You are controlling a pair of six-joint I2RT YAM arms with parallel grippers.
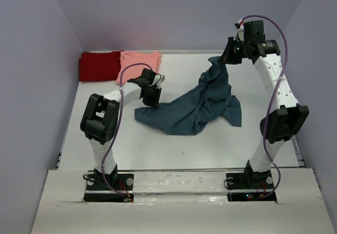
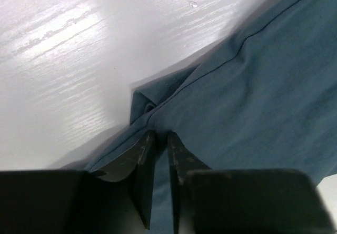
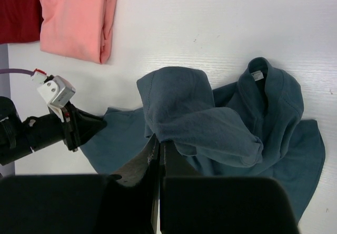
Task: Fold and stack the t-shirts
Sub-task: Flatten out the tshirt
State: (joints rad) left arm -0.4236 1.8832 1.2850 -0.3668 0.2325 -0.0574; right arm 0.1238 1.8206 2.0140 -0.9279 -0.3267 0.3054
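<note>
1. Where the top camera looks down on the white table (image 1: 184,144), the teal-blue t-shirt (image 1: 197,108) lies crumpled near the middle, most of it spread on the surface; one part rises in a twisted strand to the right gripper (image 1: 227,57), which holds it raised above the far right of the table; the left gripper (image 1: 151,98) points down at the shirt's left edge; the dark red t-shirt (image 1: 99,65) and the salmon-pink t-shirt (image 1: 139,62) lie folded side by side in the far left corner, touching each other and well apart from the teal one.
2. In the left wrist view the two fingers stand close together with only a narrow slit between them; they sit at the teal shirt's hemmed edge, where a small fold of fabric bunches just beyond the tips; I cannot tell whether any cloth is pinched in the slit; bare table fills the upper left.
3. In the right wrist view the fingers are pressed together and clamp a fold of the teal shirt, which drapes down from the tips; the collar and its label show to the right; the left gripper's dark fingers reach the shirt's edge at the left; the pink and red shirts lie at the top left.
</note>
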